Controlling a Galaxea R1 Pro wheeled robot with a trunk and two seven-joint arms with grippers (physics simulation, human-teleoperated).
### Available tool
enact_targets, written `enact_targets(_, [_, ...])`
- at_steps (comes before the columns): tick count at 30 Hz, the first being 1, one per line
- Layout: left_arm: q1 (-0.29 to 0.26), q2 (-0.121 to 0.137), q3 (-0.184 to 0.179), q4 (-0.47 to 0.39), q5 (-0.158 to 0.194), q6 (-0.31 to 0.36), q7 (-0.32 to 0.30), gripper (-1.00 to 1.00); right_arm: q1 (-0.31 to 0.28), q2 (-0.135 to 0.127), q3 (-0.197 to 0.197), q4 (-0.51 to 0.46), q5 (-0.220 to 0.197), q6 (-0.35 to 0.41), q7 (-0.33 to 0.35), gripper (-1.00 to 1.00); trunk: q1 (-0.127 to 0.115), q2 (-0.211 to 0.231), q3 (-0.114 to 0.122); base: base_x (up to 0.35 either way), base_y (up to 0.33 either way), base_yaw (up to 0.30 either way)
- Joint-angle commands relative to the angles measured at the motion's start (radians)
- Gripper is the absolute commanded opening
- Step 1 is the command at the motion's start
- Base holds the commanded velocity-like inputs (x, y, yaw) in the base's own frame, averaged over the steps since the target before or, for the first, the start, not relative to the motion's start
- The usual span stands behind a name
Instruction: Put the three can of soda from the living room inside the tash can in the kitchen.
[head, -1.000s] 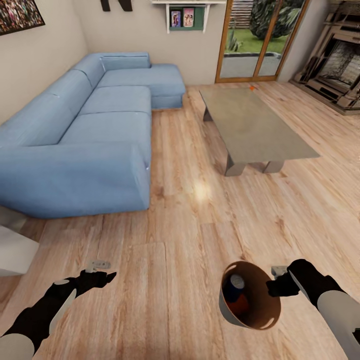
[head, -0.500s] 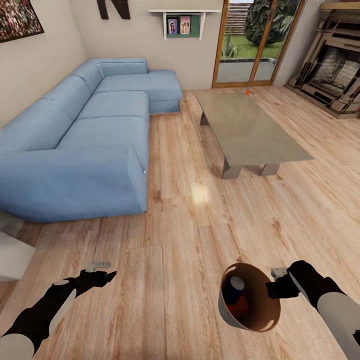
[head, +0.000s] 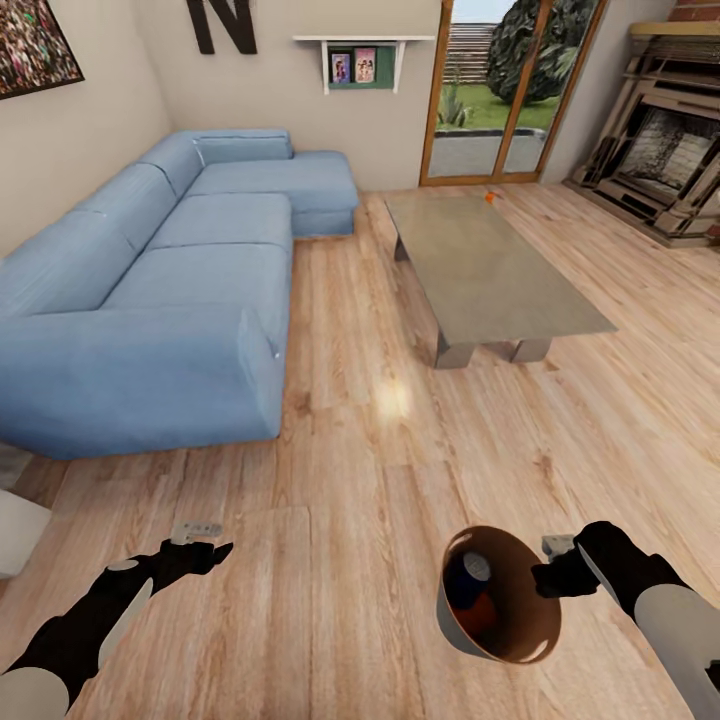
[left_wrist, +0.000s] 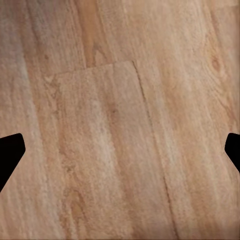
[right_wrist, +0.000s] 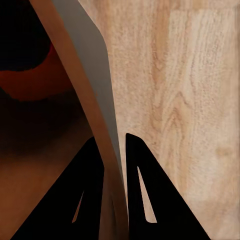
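While the plank floor (head: 380, 500) of pale, knotty wood runs under both arms, one long blue fabric sofa (head: 160, 300) with soft rounded cushions lies far ahead of the left gripper (head: 205, 550), and one flat grey rectangular coffee table (head: 495, 275) on stubby legs stands well ahead of the right gripper (head: 545, 578); on the table's far edge sits one small orange can (head: 489, 197), too small to make out further; just inward of the right gripper hangs the tash can (head: 500, 650), a round tapered bin, grey outside and smooth wood-brown inside, tilted so its mouth faces the camera; the right gripper's two dark fingers (right_wrist: 92, 190) are pinched on the bin's thin rim, one inside and one outside; within the bin lie two cans, one blue can (head: 470, 575) with a silver top and one orange can inside (head: 483, 610) beneath it; the left gripper holds nothing, its fingertips (left_wrist: 10, 152) spread wide over bare planks; compared with a second ago, sofa and table sit differently in the head view because the camera has moved, while grippers and bin keep their places.
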Motion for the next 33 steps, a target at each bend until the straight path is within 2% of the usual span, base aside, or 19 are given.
enact_targets(1, [0.000, 0.000, 0.000, 0.000, 0.000, 0.000, 0.000, 1.00, 0.000, 0.001, -0.002, 0.001, -0.018, 0.006, 0.004, -1.00, 0.000, 0.000, 0.002, 0.020, -0.036, 0.000])
enact_targets(9, [0.000, 0.000, 0.000, 0.000, 0.001, 0.000, 0.000, 1.00, 0.000, 0.001, -0.002, 0.000, -0.018, 0.006, 0.006, -1.00, 0.000, 0.000, 0.014, 0.006, -0.048, 0.000])
enact_targets(21, [0.000, 0.000, 0.000, 0.000, 0.001, -0.002, 0.000, 1.00, 0.000, 0.004, -0.002, 0.001, -0.018, 0.006, 0.006, -1.00, 0.000, 0.000, 0.032, 0.000, -0.277, 0.000])
enact_targets(26, [0.000, 0.000, 0.000, 0.000, 0.001, -0.033, 0.001, 1.00, 0.002, 0.005, -0.002, 0.001, -0.018, 0.006, 0.006, -1.00, 0.000, 0.000, 0.039, 0.000, -0.128, 0.000])
enact_targets(33, [0.000, 0.000, 0.000, 0.000, 0.001, -0.044, 0.001, 1.00, 0.005, 0.005, 0.000, 0.001, -0.018, 0.006, 0.003, -1.00, 0.000, 0.000, 0.050, 0.009, -0.262, 0.000])
